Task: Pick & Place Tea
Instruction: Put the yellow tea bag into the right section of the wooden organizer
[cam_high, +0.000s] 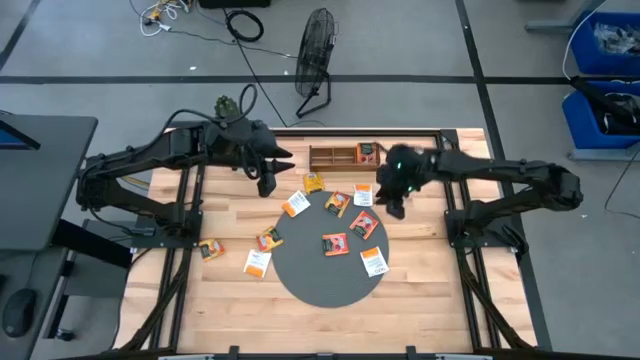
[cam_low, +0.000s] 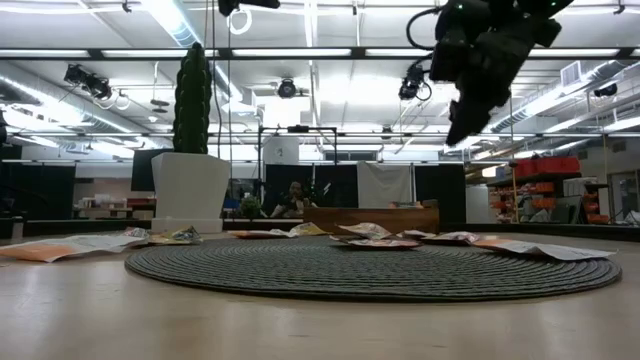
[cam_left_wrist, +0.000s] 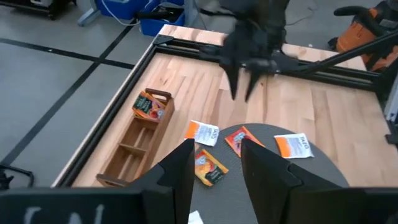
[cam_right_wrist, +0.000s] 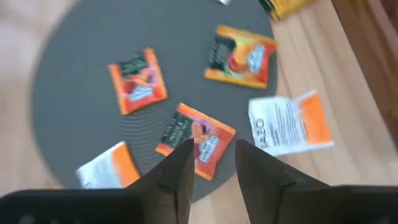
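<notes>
Several tea sachets (cam_high: 335, 244) are lying around the frame's centre while the right gripper (cam_high: 392, 203), part open and empty, is hovering above them; descending off-centre risks nudging one aside, the left gripper (cam_high: 268, 180) waiting empty upper left.

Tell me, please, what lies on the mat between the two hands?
In the high view, sachets lie between the left hand and right hand: one orange, one white. A yellow one sits by the mat's edge.
</notes>
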